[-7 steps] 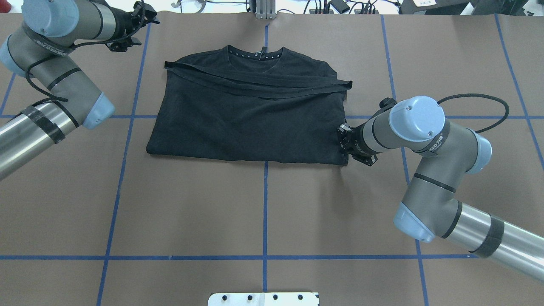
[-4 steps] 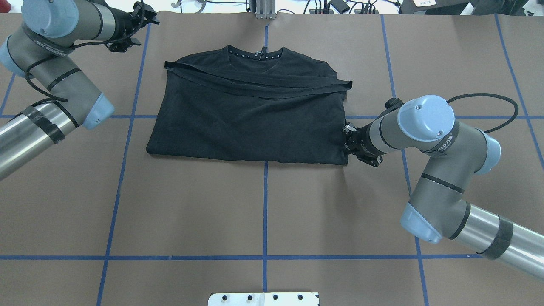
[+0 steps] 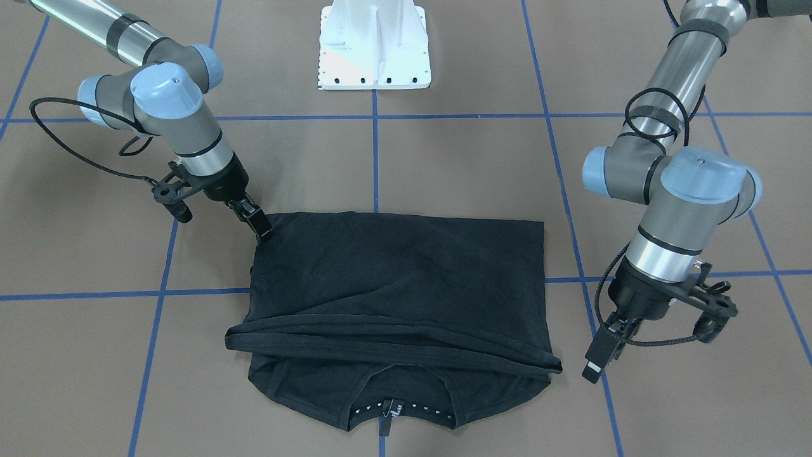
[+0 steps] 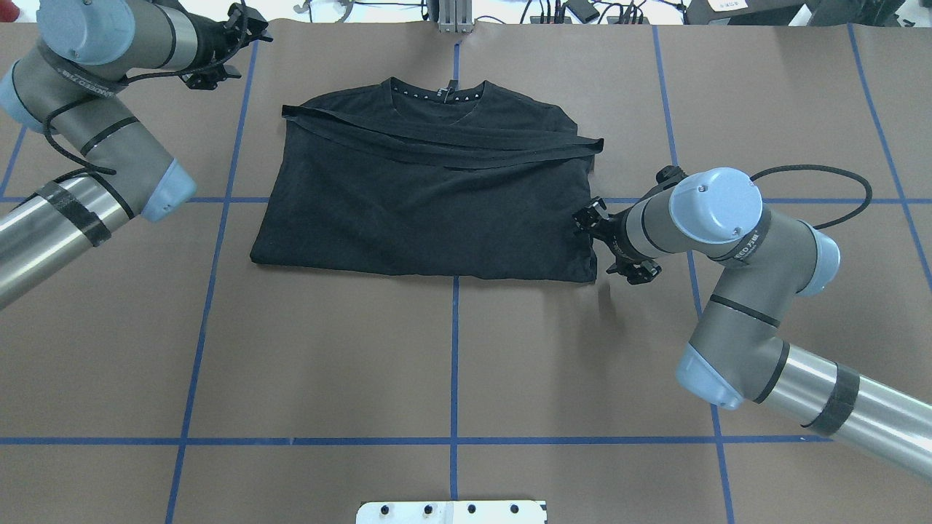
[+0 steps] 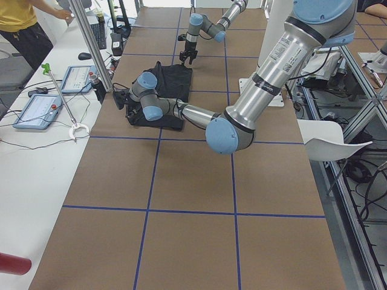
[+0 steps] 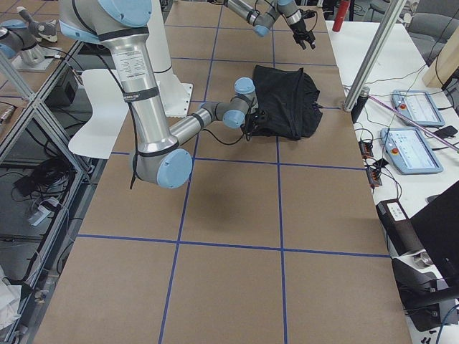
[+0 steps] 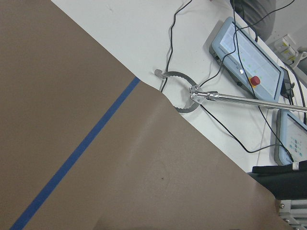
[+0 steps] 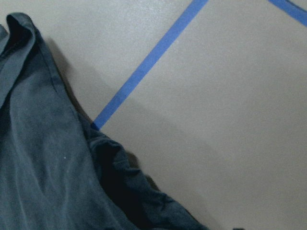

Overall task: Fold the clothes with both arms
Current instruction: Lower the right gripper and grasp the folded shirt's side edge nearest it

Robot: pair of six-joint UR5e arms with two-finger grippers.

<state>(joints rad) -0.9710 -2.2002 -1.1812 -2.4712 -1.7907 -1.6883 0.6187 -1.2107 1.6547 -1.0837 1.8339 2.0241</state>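
Note:
The black T-shirt [image 4: 429,204] lies flat on the brown table with a folded band across its chest. Its dotted neck lining [image 4: 437,91] is on the far side, and the logo print is hidden. In the front view the shirt [image 3: 393,285] fills the middle. My right gripper [image 3: 259,227] is low, with its tip at the shirt's near right corner [image 4: 591,275]. It looks like one dark bar, but it is opening and holds no cloth. The right wrist view shows the shirt's side and bare table with blue tape. My left gripper [image 3: 593,367] hangs clear of the shirt's far left shoulder, open and empty.
The white pedestal base [image 3: 374,51] stands on the robot's side. Blue tape lines [image 4: 454,349] grid the table. A side bench with control tablets [image 5: 36,109] and a metal pole with a ring end [image 7: 240,98] runs along the far edge. A person in yellow [image 5: 18,24] stands there.
My right arm shifted slightly to the right at the shirt's corner, then came back left with its gripper opening. The shirt and my left arm have not moved.

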